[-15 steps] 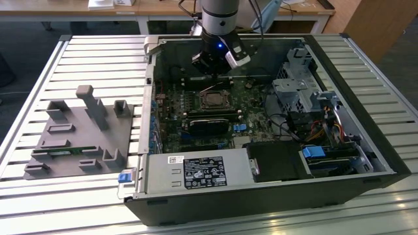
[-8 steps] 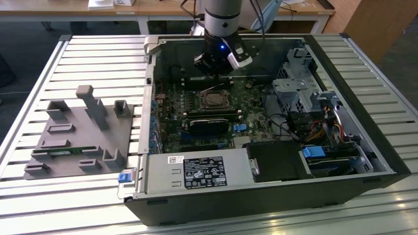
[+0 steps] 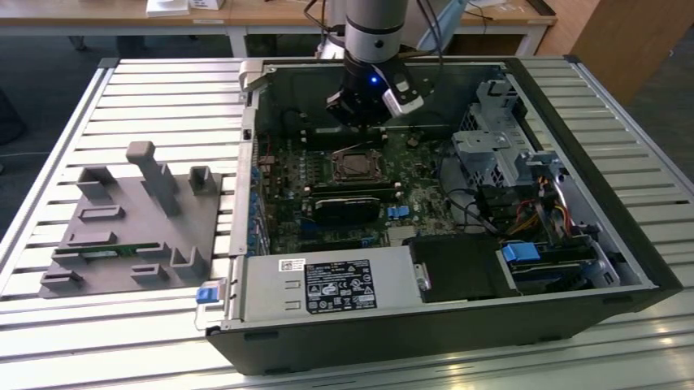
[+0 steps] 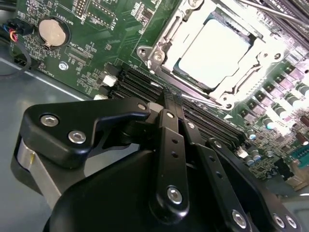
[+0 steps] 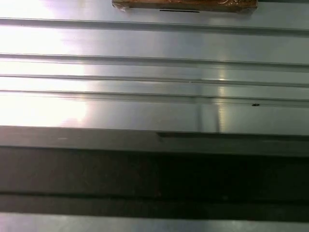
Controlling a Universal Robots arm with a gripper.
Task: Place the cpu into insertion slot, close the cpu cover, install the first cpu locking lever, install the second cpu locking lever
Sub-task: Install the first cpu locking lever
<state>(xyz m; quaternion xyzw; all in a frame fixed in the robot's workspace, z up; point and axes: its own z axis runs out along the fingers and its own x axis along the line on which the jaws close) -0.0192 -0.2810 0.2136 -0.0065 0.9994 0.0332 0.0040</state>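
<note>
your flat silver-grey square cpu (image 4: 215,55) already sitting in the silvery-rimmed insertion slot (image 4: 157,53), thin metal cpu cover (image 4: 251,77) framing it, your black end effector (image 4: 174,104) pinched narrow just beside it, holding nothing, green motherboard (image 4: 96,29), slatted metal desk (image 3: 141,97)

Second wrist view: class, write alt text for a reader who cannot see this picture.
A silver-grey cpu sits in the insertion slot on a green motherboard, framed by the silvery cpu cover. The black end effector is in the foreground, its fingers together, over the black memory slots. A coin battery lies nearby.
</note>
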